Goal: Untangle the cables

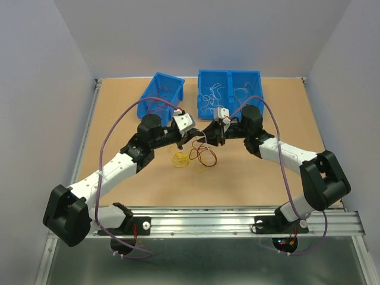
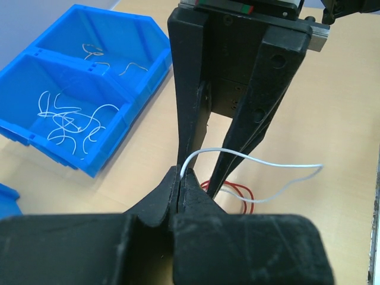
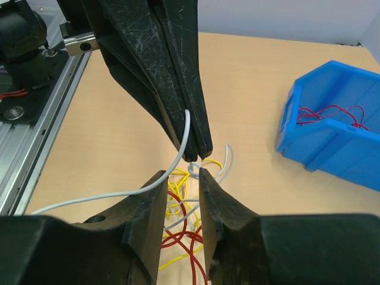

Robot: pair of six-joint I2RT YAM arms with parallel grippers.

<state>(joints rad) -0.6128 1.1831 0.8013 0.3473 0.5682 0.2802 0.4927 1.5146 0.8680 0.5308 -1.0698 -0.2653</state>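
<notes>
- The left gripper (image 2: 180,181) is fully closed, pinching one white wire (image 2: 267,163) right at its tips.
- From that pinch the white wire arcs up and runs off in a free, wavy tail past the right gripper's fingers.
- The right gripper (image 3: 181,175) faces the left one tip to tip, almost touching it. Its jaws stand partly apart with a clear gap between them.
- Nothing seems to be clamped in that gap. A small pale loop sits just beside one right fingertip, and the view is too tight to say whether it touches.
- The cables (image 1: 191,157) lie in a loose clump of yellow, red and white loops on the table (image 1: 255,172). They are directly under the meeting tips and a little toward the arm bases.
- Some strands rise from the clump toward the left gripper's tips.
- Beyond the left gripper stands a single bin (image 3: 332,136) with red wires in it.
- Beyond the right gripper stands a twin bin (image 2: 127,113). One compartment holds a tangle of white wires, the other a few pale ones.
- Both bins are well apart from the clump.
</notes>
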